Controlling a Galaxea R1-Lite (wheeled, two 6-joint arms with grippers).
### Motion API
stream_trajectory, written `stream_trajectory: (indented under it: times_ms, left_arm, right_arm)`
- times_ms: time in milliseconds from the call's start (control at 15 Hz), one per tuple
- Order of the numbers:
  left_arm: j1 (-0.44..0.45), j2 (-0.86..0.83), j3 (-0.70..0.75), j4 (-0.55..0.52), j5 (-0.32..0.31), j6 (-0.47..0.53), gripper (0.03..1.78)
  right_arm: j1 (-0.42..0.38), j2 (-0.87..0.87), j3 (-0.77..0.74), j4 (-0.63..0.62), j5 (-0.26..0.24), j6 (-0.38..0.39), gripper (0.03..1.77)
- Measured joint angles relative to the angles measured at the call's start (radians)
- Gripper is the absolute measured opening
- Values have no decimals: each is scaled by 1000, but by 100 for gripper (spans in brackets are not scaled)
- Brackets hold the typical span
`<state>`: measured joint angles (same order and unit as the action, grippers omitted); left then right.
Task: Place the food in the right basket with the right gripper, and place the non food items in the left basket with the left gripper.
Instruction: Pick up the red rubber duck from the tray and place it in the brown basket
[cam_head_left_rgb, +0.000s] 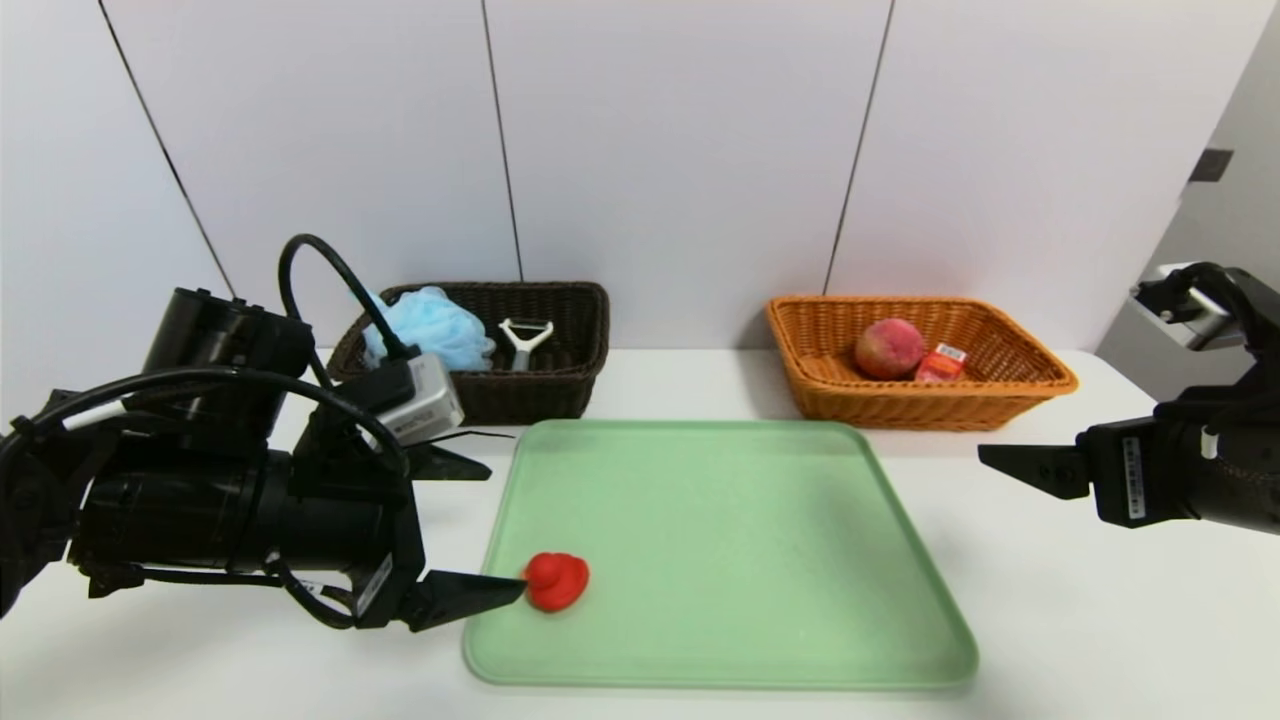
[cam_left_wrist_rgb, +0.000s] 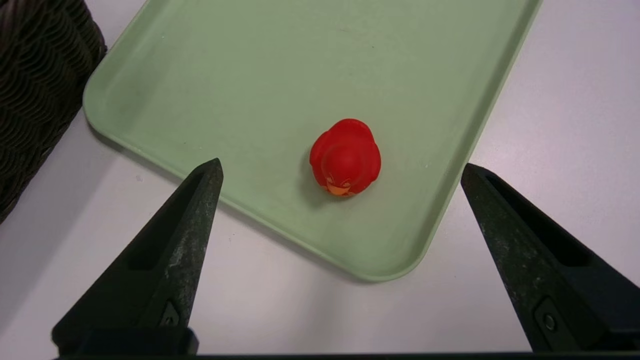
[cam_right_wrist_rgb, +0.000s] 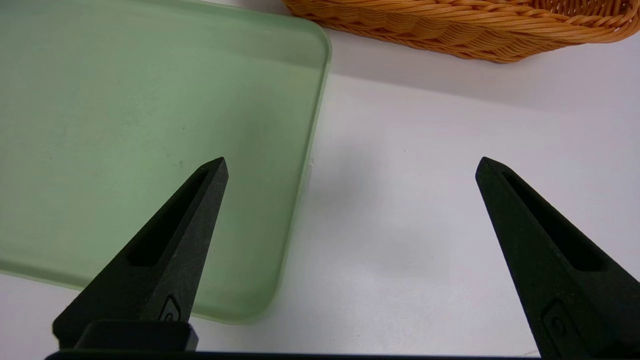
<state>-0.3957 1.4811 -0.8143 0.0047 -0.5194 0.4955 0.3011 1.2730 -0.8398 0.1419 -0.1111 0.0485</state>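
We see a white bench (cam_head_left_rgb: 1050, 600) carrying three things directly: a green tray (cam_head_left_rgb: 720, 640) reaching in between the left jaws and before the right jaws, a dark brown basket (cam_head_left_rgb: 560, 390) beyond the left jaws, and an orange basket (cam_head_left_rgb: 930, 405) beyond the right jaws.

Black arms, looped black cables, silver wrist camera (cam_head_left_rgb: 425, 400), pointed fingers (cam_left_wrist_rgb: 165, 260)

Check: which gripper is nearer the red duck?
Left. The left gripper hangs open just short of the red duck on the tray; the right gripper sits beyond the tray's right edge.
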Motion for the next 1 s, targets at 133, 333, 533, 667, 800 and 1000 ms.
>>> stream_trajectory:
  times_ms: [133,333,533,667,800,1000]
  left_arm:
    - [-4,4,17,-1,-21,28,169]
    - [-8,37,23,-22,-24,57,169]
    - [-22,93,29,-82,-28,68,169]
    - [-28,130,37,-88,-27,73,169]
    - [-33,165,40,-113,-27,83,169]
    - [-46,206,53,-149,-29,86,169]
  right_arm:
    - [0,0,2,1,-3,1,171]
    - [-3,0,8,1,-5,3,171]
    - [-3,2,13,0,-8,3,171]
    - [-6,5,18,1,-8,4,171]
    - [-9,6,26,0,-10,4,171]
    - [-11,9,33,0,-8,5,171]
